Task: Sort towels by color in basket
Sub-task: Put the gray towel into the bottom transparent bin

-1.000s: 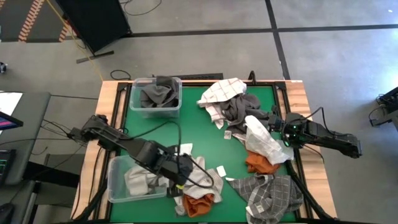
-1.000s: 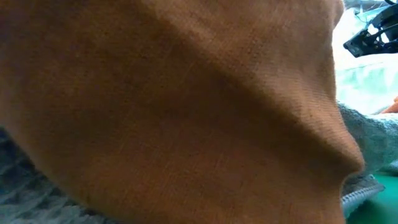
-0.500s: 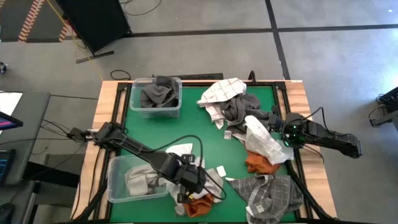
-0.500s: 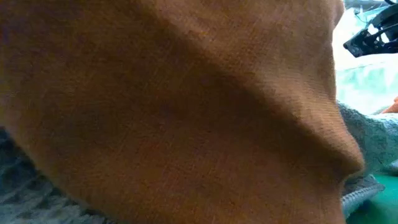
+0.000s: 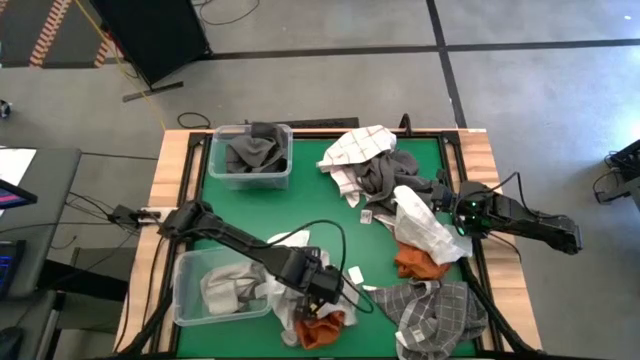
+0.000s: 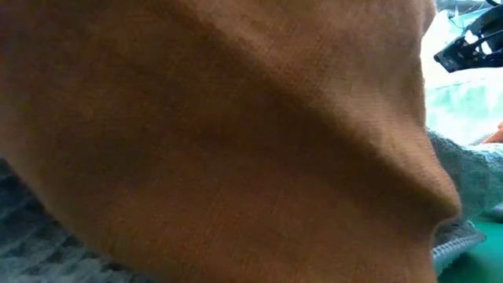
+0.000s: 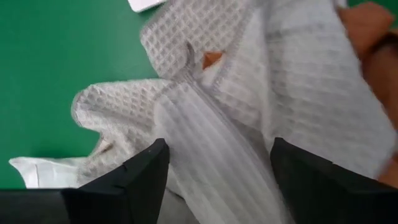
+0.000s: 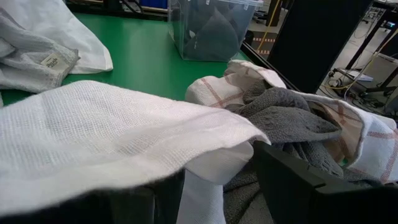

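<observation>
My left gripper hovers open near the table's near edge, over a white waffle towel that lies partly on a rust towel. In its wrist view the fingers stand on either side of a raised fold. My right gripper waits open at the right edge, beside a white towel that lies on another rust towel. A grey checked towel lies near-right. Rust cloth fills the low view. My left gripper has a raised fold of the white waffle towel between its open fingers, coming from above; I cannot tell whether they touch it. My right gripper is open and comes level from the table's right. The white towel's edge drapes across its fingers, and a fold hangs between them.
A clear bin at far left holds dark grey towels. A second clear bin at near left holds white towels. A pile of a red-lined white towel and dark grey towels sits far right. Bare green mat lies mid-table.
My left gripper has moved toward the table's right and near edge, away from the near-left bin, and now hangs over the white and rust towels by the near edge. My right arm has kept still.
</observation>
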Action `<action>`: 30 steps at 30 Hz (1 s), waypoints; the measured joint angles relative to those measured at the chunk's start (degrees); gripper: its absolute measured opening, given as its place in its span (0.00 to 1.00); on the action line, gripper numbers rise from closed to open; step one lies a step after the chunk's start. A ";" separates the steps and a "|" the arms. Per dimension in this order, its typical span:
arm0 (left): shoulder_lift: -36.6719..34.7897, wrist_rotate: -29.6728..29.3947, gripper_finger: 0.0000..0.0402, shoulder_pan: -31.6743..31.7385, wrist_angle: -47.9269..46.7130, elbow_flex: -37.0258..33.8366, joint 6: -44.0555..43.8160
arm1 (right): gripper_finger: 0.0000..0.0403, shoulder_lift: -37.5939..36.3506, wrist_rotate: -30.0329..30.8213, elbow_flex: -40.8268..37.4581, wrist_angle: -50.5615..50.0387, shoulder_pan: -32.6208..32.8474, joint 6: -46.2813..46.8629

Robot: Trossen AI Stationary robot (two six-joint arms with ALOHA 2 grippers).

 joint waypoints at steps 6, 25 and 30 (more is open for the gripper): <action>1.86 4.95 0.67 1.47 -0.14 -0.24 0.86 | 0.54 0.01 0.00 0.00 0.00 0.01 0.00; 5.11 4.61 0.02 2.63 -7.54 6.69 12.48 | 0.54 0.02 0.02 0.01 0.00 0.02 0.00; 5.11 -2.01 0.01 2.59 -14.85 15.84 14.40 | 0.54 0.02 0.02 0.01 0.00 0.00 0.00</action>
